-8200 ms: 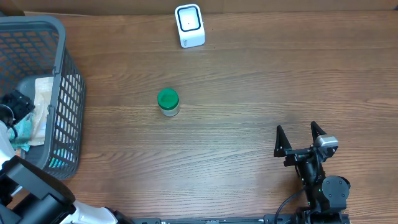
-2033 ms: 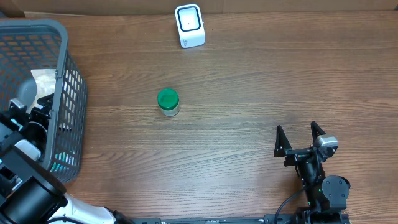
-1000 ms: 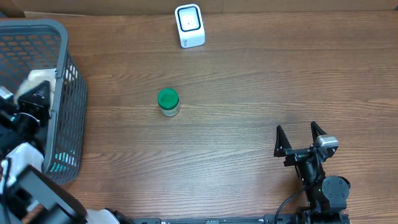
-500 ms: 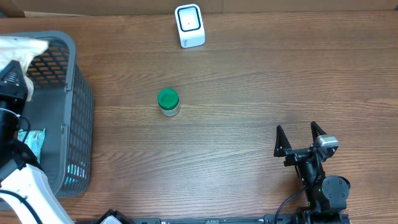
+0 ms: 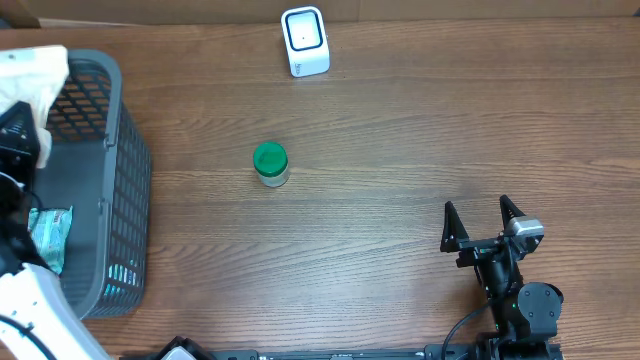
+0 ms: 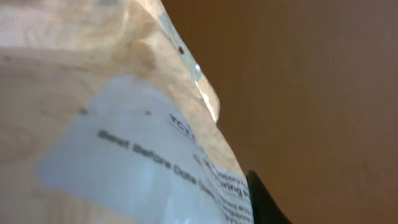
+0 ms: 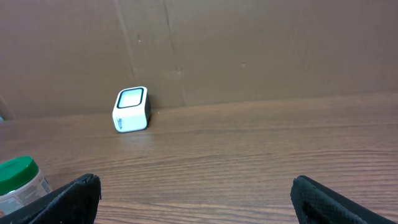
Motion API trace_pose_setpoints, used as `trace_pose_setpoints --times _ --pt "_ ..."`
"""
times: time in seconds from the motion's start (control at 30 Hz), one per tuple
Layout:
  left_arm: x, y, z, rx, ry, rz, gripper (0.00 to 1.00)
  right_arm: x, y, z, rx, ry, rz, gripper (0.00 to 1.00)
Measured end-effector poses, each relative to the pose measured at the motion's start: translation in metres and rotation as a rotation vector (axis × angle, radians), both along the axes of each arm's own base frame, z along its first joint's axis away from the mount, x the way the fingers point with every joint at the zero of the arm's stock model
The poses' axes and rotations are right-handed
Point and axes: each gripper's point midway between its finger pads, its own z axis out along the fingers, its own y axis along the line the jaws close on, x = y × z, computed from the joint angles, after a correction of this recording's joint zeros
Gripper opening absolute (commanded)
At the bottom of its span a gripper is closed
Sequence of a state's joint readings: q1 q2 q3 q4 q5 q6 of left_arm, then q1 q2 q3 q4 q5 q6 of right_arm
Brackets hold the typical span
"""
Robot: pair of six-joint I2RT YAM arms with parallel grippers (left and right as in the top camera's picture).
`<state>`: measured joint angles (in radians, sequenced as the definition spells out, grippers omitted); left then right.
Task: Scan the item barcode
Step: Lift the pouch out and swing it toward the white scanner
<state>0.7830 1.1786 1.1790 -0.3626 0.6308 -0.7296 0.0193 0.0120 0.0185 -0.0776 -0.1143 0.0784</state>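
My left gripper (image 5: 27,112) is shut on the item, a cream paper packet (image 5: 32,72), and holds it in the air over the far left corner of the grey basket (image 5: 122,210). Up close the packet (image 6: 93,93) fills the left half of the left wrist view. It shows a white label (image 6: 130,155) with blurred print, and one dark fingertip (image 6: 264,202) beside it. No barcode is visible. The white scanner (image 5: 305,41) stands at the table's far edge, also seen as the scanner (image 7: 131,109) from the right wrist. My right gripper (image 5: 485,214) rests open at the near right, empty.
A green-lidded jar (image 5: 270,163) stands mid-table, below and left of the scanner; the same jar (image 7: 18,177) shows at the right wrist view's lower left. A teal packet (image 5: 45,236) lies in the basket. A cardboard wall (image 7: 249,50) backs the table.
My left gripper has lifted the cream packet up out of the basket, and the basket has shifted slightly. The right arm has not moved.
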Motion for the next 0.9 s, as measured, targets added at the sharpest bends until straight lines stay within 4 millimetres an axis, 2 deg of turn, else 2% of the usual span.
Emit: trace_pose_setpoints --times 0.13,0.27,0.43,0.5,0.63,0.73,0.9 --pt "-0.010 -0.012 0.051 0.137 0.036 0.014 0.11 0.000 0.000 0.000 0.000 0.000 0.000 1.00" --pt "-0.015 -0.046 0.095 0.299 0.068 -0.016 0.11 0.000 0.000 0.000 0.000 0.000 0.000 1.00" --pt "-0.018 -0.101 0.113 0.452 0.124 -0.090 0.11 0.000 0.000 0.000 0.000 0.000 0.000 1.00" --pt "-0.016 -0.124 0.110 0.496 0.148 -0.140 0.10 0.000 0.000 0.000 0.000 0.000 0.000 1.00" --pt "-0.012 -0.176 0.088 0.605 0.233 -0.249 0.09 0.000 0.000 0.000 0.000 0.000 0.000 1.00" --pt "-0.006 -0.205 0.075 0.709 0.286 -0.297 0.10 0.000 0.000 0.000 0.000 0.000 0.000 1.00" --pt "0.011 -0.268 0.038 1.011 0.416 -0.359 0.07 0.000 0.000 0.000 0.000 0.000 0.000 1.00"
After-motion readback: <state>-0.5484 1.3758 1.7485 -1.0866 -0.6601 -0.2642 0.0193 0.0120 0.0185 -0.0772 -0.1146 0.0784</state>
